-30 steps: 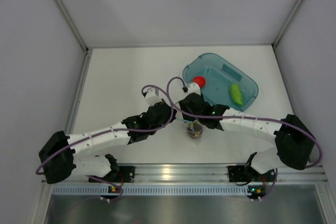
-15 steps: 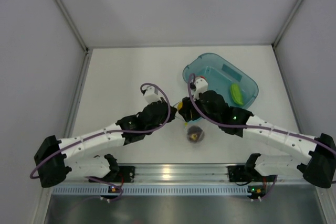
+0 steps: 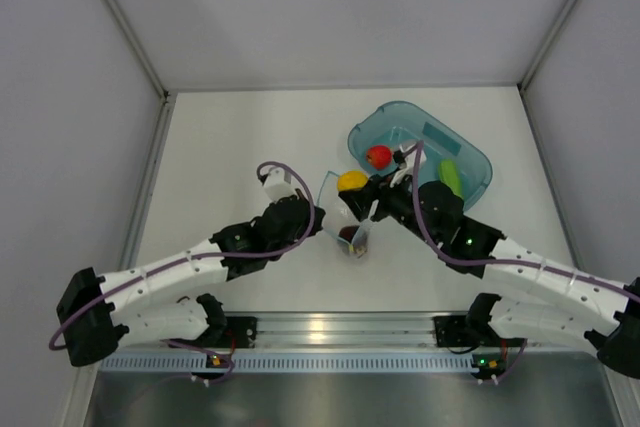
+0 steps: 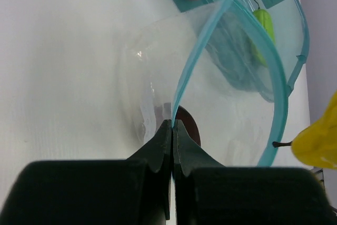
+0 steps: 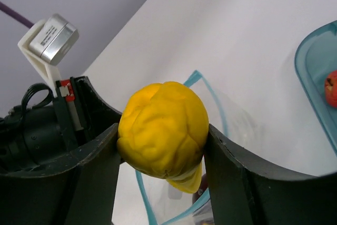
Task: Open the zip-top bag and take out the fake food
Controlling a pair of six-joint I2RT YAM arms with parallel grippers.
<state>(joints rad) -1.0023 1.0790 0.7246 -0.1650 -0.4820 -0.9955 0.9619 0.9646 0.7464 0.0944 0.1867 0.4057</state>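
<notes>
The left claw [image 4: 172, 128] is pinched fully closed on the light blue zip strip of the bag [image 4: 210, 82], holding one side of the mouth up so that the strip curves round in an open loop. The bag is near the middle of the surface [image 3: 230, 137], a little toward the near edge, and its clear body sags below the gripped strip.

The right claw [image 5: 162, 133] is partly open, with its two fingers [image 5: 100, 156] pressed against either side of the yellow pear [image 5: 166, 119]. The pear is outside the bag, raised near the open mouth on the side facing the tray [image 3: 475, 162].

The maroon piece [image 4: 185, 122] is inside the bag at its bottom, just past the tips of the left claw. The red piece [image 3: 378, 156] and the green piece [image 3: 451, 178] both lie in the teal tray, which sits toward the far right corner of the surface. The red one is at the tray's left end and the green one nearer its right side.
</notes>
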